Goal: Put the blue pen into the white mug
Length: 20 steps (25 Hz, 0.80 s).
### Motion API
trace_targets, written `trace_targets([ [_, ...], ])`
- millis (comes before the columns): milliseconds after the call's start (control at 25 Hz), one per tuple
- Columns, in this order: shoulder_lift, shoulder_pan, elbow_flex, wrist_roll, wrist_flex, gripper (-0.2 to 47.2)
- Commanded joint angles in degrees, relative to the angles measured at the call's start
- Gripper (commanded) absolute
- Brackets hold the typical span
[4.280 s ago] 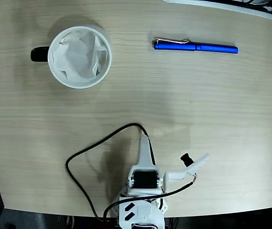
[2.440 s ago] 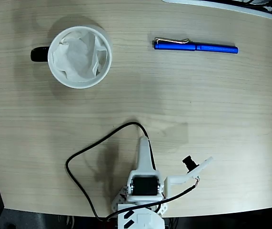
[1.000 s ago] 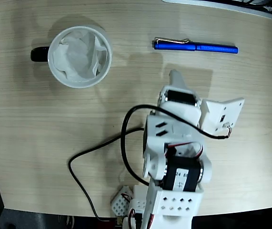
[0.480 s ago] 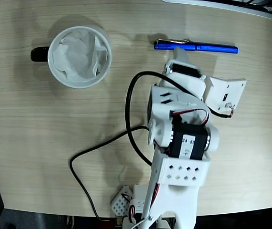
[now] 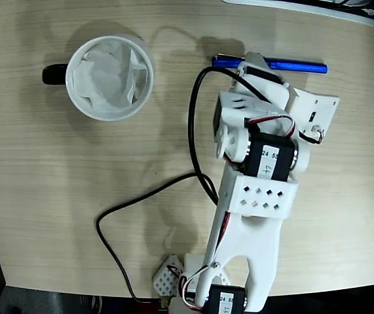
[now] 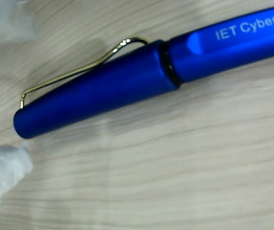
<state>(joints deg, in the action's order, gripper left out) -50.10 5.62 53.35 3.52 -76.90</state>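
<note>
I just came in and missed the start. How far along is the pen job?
Early stage. The arm has reached the blue pen, which lies flat on the table, not visibly gripped. Left to do: close on it, lift, and carry it to the white mug, which holds only crumpled paper.

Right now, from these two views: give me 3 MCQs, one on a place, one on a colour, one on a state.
1. In the fixed view, the white mug sits where?
A. upper left
B. lower right
C. centre bottom

2. The mug's handle is what colour?
A. white
B. black
C. blue

3. The blue pen is in what state?
A. standing in the mug
B. lifted off the table
C. lying flat on the table

Answers:
1 A, it is at the upper left of the table.
2 B, a black handle sticks out on its left.
3 C, the wrist view shows it resting on the wood, capped, clip up.
</note>
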Motion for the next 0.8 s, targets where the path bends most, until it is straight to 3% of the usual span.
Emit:
trace_targets([
  [0, 0.53, 0.70, -4.83, 1.49, -0.53, 16.7],
  [480, 7.47, 0.53, -11.07, 1.67, -0.62, 17.0],
  [760, 5.54, -0.88, -10.90, 1.85, -6.77, 18.3],
])
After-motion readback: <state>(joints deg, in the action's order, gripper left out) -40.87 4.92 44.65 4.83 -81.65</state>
